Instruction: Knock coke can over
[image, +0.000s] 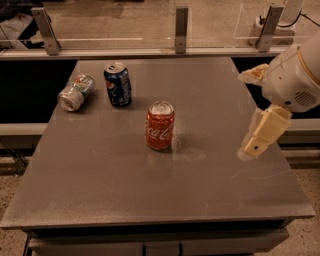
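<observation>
The red coke can (160, 125) stands upright near the middle of the grey table (100, 180). My gripper (259, 112) is at the right edge of the table, on the end of the white arm (295, 75). It hovers over the table's right side, well to the right of the coke can and apart from it. It holds nothing that I can see.
A dark blue Pepsi can (118, 84) stands upright behind and left of the coke can. A silver-and-green can (76, 92) lies on its side at the back left. A rail with metal posts (181, 30) runs behind the table.
</observation>
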